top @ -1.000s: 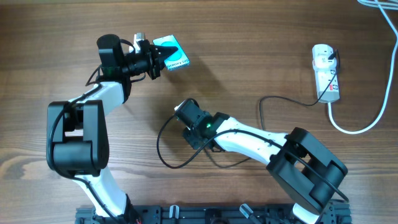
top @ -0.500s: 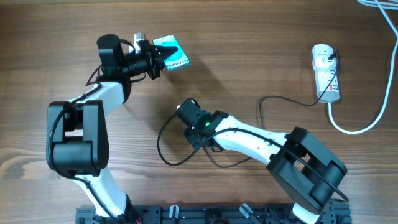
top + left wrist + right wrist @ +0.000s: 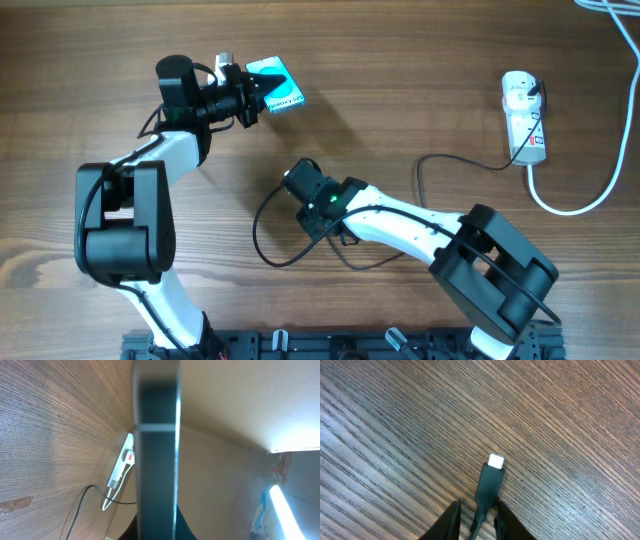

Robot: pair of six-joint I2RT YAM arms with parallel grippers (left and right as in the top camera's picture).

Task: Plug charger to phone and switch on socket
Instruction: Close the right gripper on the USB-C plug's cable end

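Observation:
The phone [image 3: 278,85], white-framed with a teal screen, is held off the table in my left gripper [image 3: 258,95], which is shut on it. In the left wrist view it shows edge-on as a dark vertical bar [image 3: 157,460]. My right gripper [image 3: 292,180] is at mid table. In the right wrist view its fingers [image 3: 476,519] are closing on the charger's black connector [image 3: 489,482], whose silver tip points away over the wood. The thin black charger cable [image 3: 256,225] runs right to a black plug [image 3: 540,92] in the socket [image 3: 523,115].
A thicker white cable [image 3: 600,195] curves from the socket toward the right edge and the far right corner. The socket also shows far off in the left wrist view [image 3: 122,467]. The arm bases stand at the front edge.
My right gripper has shifted slightly toward the front edge. The left arm and the phone have not moved.

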